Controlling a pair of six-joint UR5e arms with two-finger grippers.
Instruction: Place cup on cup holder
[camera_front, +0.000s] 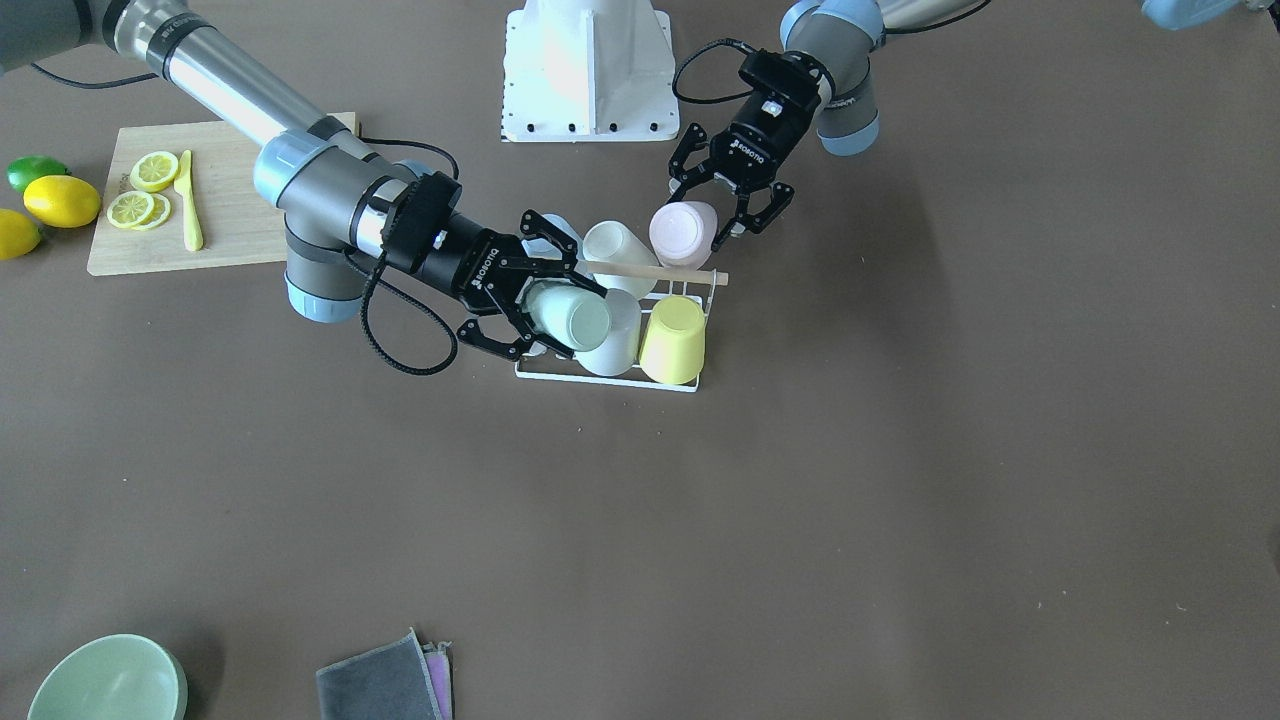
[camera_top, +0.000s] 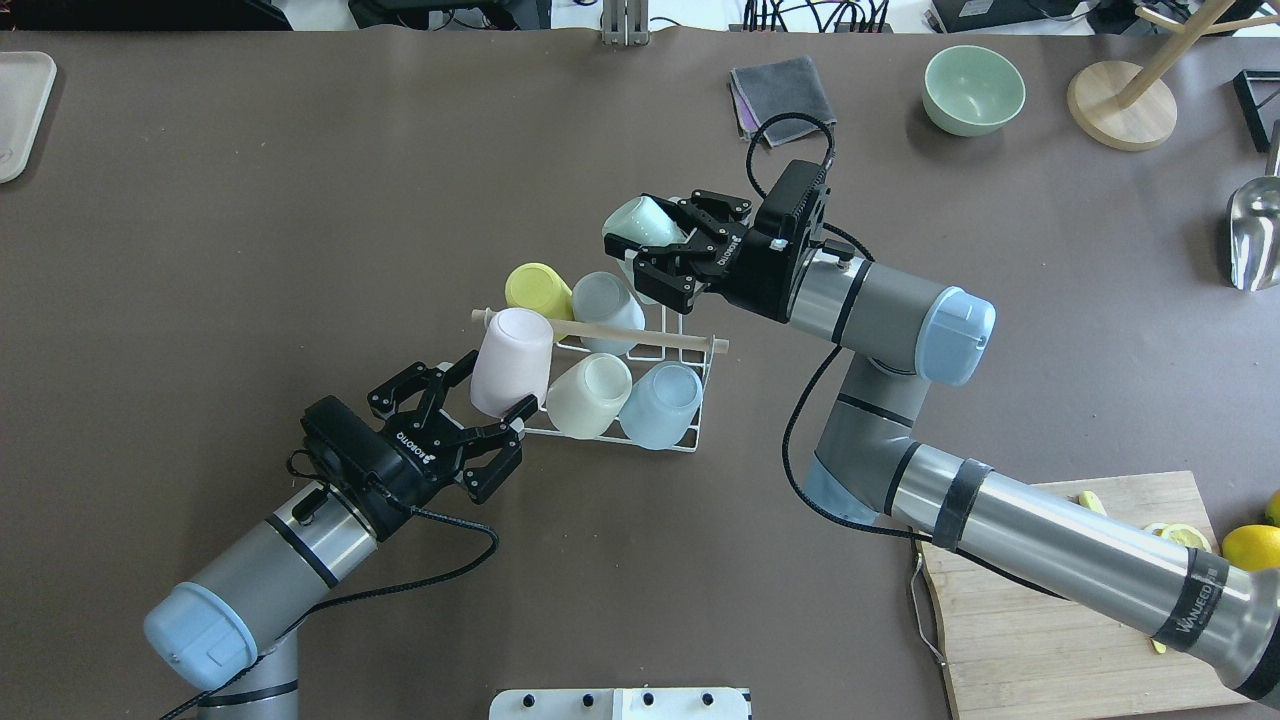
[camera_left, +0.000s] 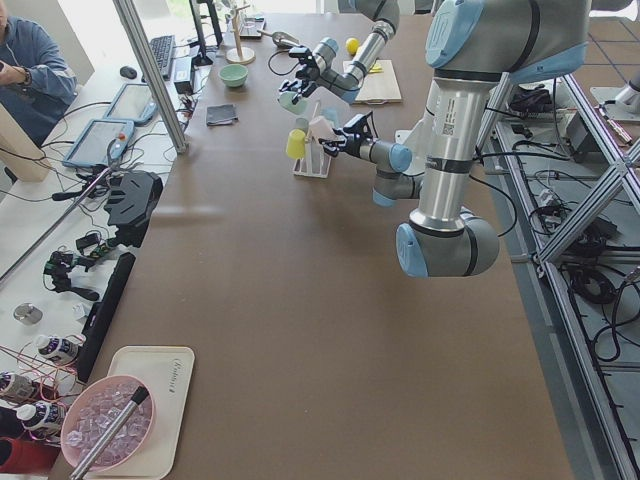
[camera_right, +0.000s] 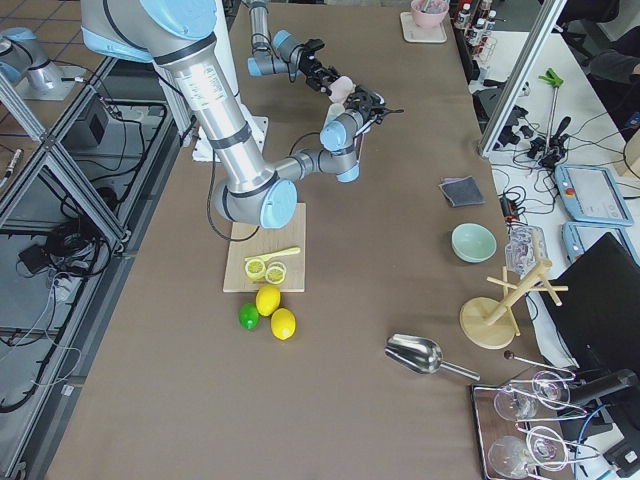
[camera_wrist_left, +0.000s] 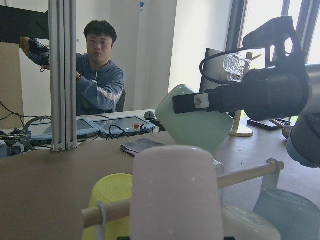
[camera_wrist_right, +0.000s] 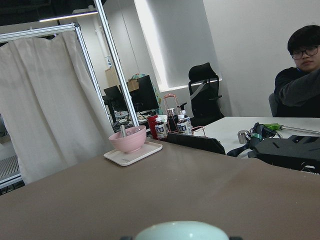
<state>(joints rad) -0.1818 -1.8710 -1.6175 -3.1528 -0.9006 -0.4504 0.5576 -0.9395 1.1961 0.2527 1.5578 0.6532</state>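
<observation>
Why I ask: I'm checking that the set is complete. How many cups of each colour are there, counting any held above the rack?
Pink cup: 1
Yellow cup: 1
Green cup: 1
Cream cup: 1
Pale blue cup: 1
Pale grey cup: 1
Total: 6 cups

A robotics lab: aluminium framing (camera_wrist_left: 62, 75), an operator (camera_wrist_left: 100, 70) beside tablets (camera_wrist_left: 122, 123).

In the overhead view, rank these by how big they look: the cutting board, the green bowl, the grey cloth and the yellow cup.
1. cutting board, though partly cut off by the frame
2. green bowl and grey cloth: about alike
3. yellow cup
</observation>
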